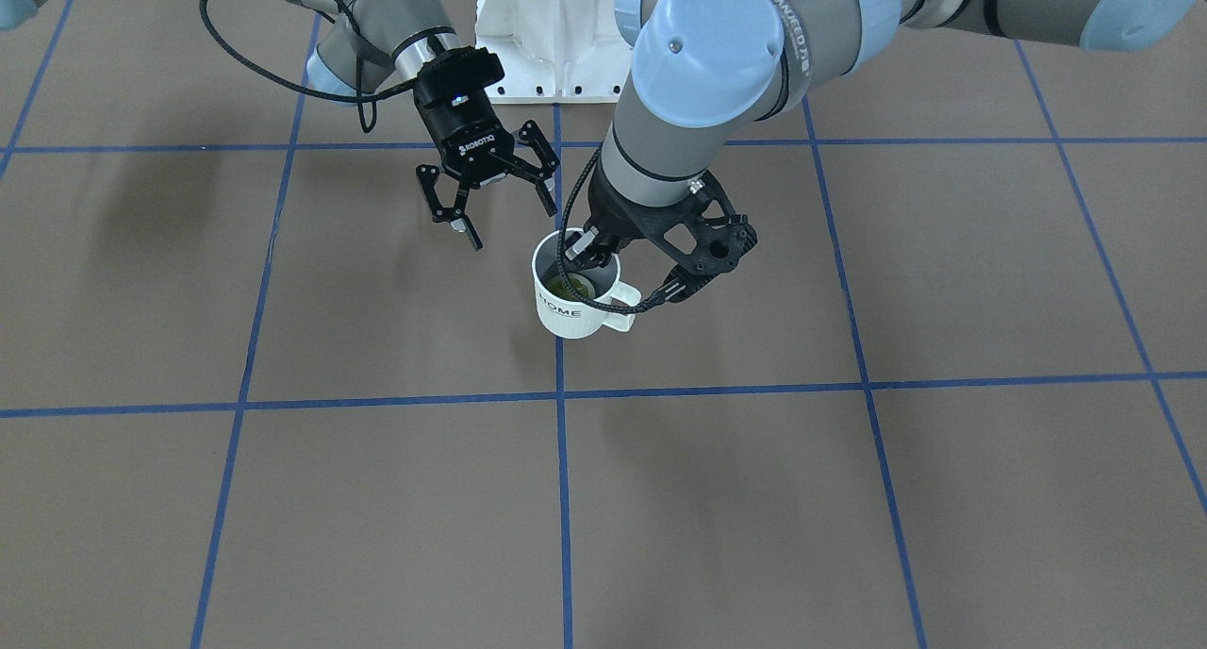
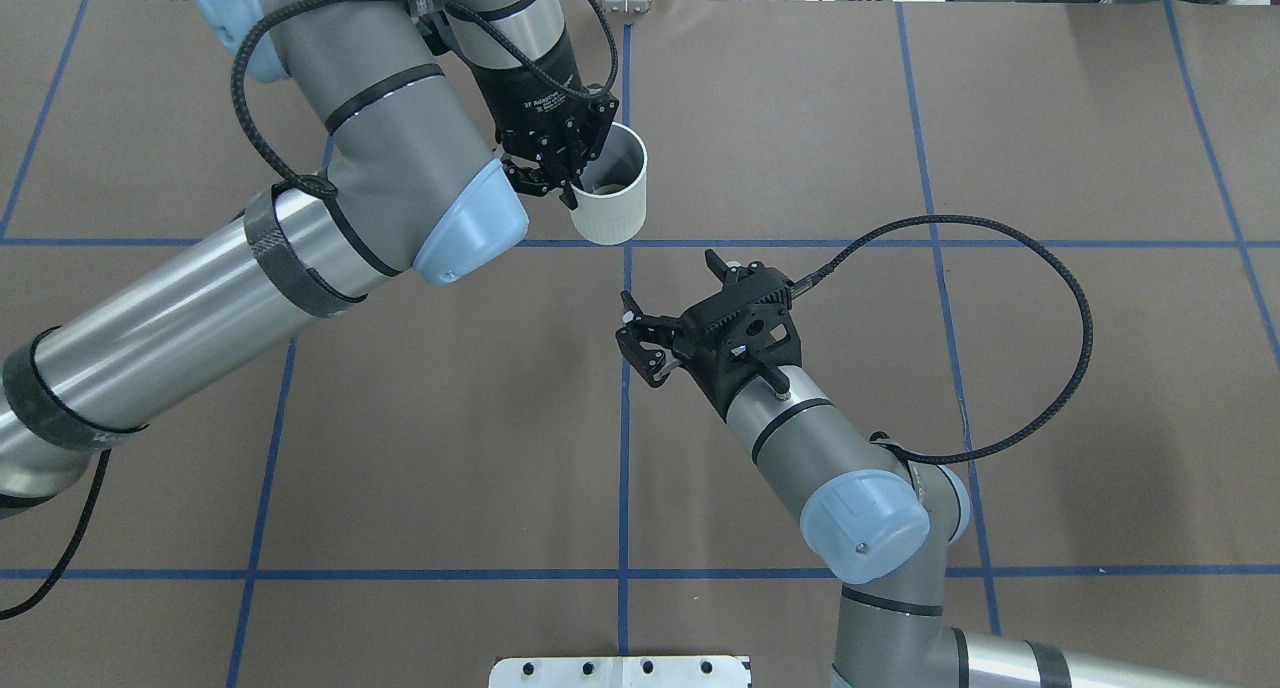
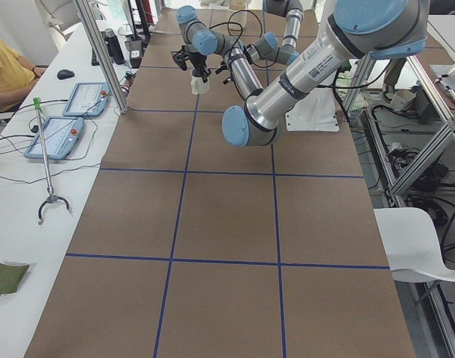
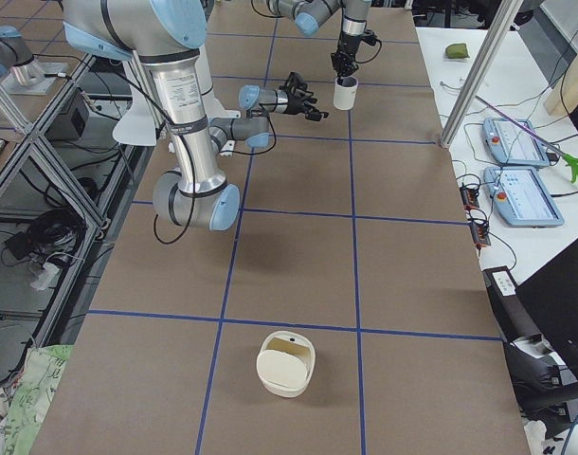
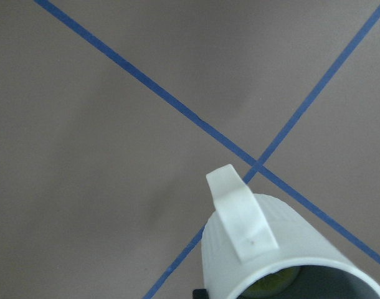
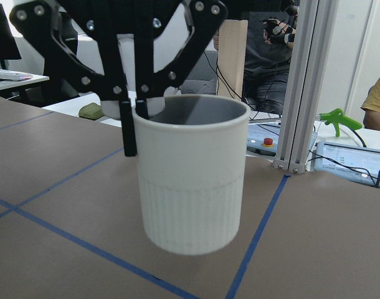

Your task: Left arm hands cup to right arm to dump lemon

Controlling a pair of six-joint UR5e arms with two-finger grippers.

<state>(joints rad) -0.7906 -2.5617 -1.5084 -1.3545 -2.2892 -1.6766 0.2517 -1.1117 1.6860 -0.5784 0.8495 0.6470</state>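
Handover step: left end effector (image 1: 586, 246) clamps the rim of the cream-white ribbed "HOME" mug (image 1: 573, 300), upright well above the brown surface (image 1: 849, 498), yellow-green lemon piece (image 1: 569, 289) inside. Right end effector (image 1: 504, 217) is spread and empty, with the mug ahead, near, not touching. Judgement: grip the bare wall opposite, keep the mug level, then release.

Robotics lab: tape-gridded table (image 3: 227, 216), aluminium framing (image 3: 101, 52), teach pendants (image 3: 62, 138), cabling (image 4: 45, 230).
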